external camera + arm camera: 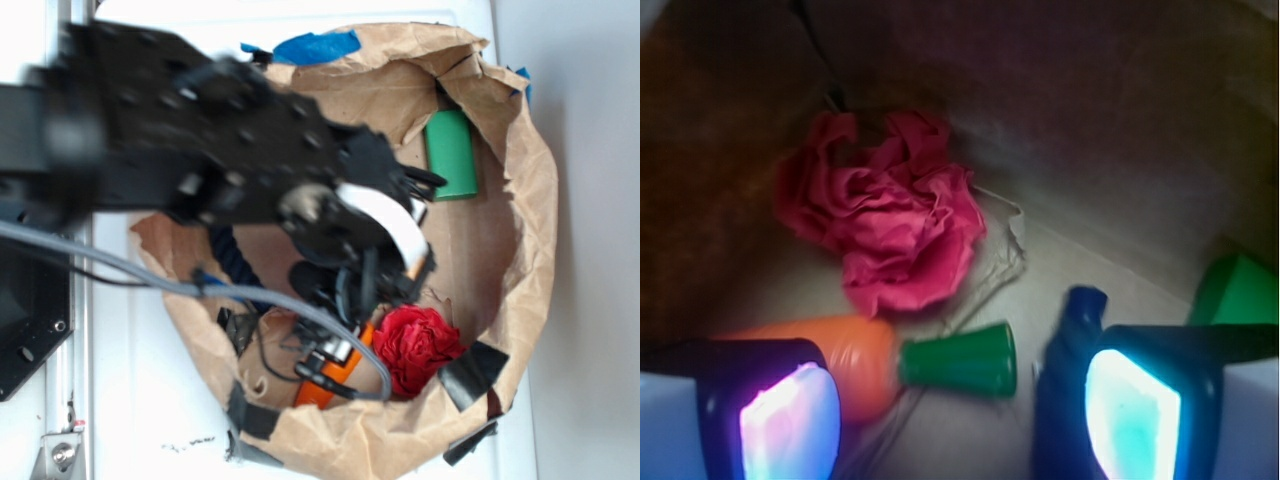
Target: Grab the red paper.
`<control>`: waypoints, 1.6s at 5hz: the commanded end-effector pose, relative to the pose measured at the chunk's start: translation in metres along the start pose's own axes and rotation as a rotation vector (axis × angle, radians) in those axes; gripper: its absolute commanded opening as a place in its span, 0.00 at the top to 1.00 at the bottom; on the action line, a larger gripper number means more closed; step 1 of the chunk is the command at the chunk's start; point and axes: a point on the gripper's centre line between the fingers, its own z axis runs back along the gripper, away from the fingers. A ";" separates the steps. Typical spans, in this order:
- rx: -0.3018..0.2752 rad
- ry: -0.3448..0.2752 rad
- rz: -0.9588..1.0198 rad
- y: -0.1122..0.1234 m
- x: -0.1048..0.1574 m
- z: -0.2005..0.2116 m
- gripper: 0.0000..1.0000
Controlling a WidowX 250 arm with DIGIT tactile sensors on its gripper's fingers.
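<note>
Red paper (418, 345) is sitting at the bottom of a brown paper bag (520, 200) in the outside view, a crumpled ball pressed right beside the orange carrot (330, 378), with a strip of black tape (472, 372) on the bag's rim just to its other side and a green block (451, 152) lying well apart near the far wall. The black arm is reaching over the bag and blurring, and the gripper (362, 290) is hanging just above and beside the paper, though from here I cannot tell how the fingers are standing. In the wrist view the red paper (885, 225) is lying ahead and off toward the left finger (788, 422), not centred, while the two fingers are standing wide apart and holding nothing. The carrot (840, 362) and its green top (962, 360) are lying between the gripper (960, 415) and the paper, and a dark blue object (1070, 355) is resting near the right finger (1132, 410). The likely trouble is that a straight descent is going to close on the carrot instead, or pinch only a loose fold that slips free; the left finger may also be catching the bag wall.
</note>
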 end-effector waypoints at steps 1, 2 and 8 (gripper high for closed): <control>-0.047 -0.059 -0.023 -0.001 0.030 -0.017 0.00; -0.079 -0.064 -0.060 -0.013 0.039 -0.026 0.00; -0.092 -0.105 -0.023 -0.016 0.036 -0.002 1.00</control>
